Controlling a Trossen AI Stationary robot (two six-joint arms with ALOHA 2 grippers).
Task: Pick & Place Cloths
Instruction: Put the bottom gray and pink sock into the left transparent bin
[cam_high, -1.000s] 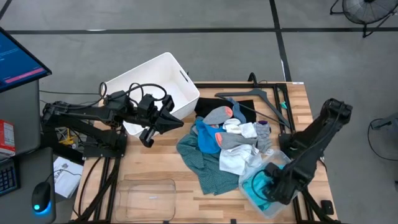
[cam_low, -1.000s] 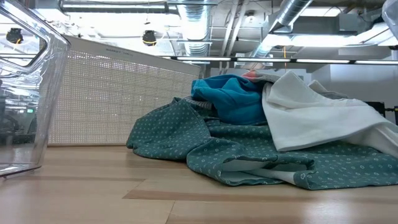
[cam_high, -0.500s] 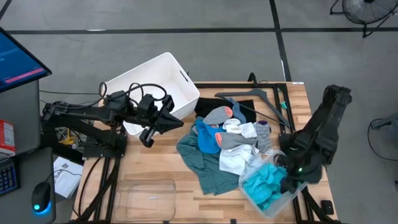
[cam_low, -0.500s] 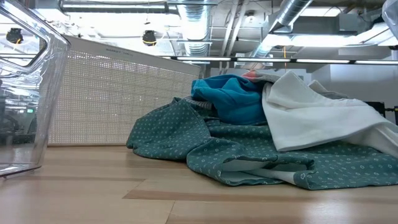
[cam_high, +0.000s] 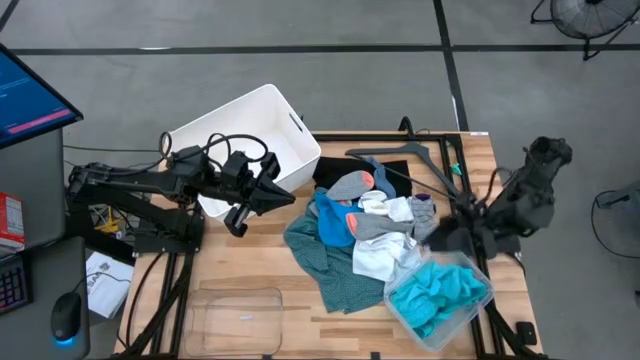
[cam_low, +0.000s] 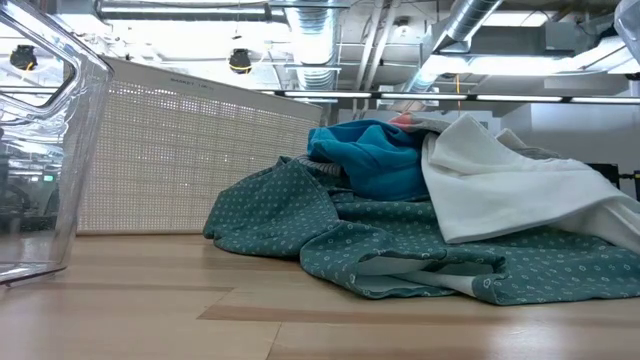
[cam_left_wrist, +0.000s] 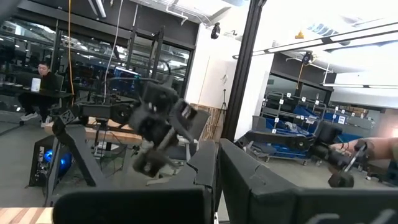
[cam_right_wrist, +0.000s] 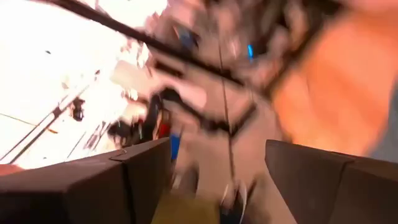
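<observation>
A turquoise cloth lies bunched in a clear container at the table's near right corner. The other cloths sit heaped mid-table: dark teal-green spread on the wood, with blue, white, grey and grey-with-orange on top. My right gripper hovers open between the container and the heap's right side, holding nothing. My left gripper waits shut in front of the white bin, left of the heap.
A white plastic bin stands tilted at the far left. A black hanger lies at the far right by a black cloth. A second clear container sits at the near left. Bare wood shows between it and the heap.
My right gripper has risen out of the clear container and swung toward the far edge, ending beside the heap's right side. The turquoise cloth has stayed behind in the container and now shows uncovered.
</observation>
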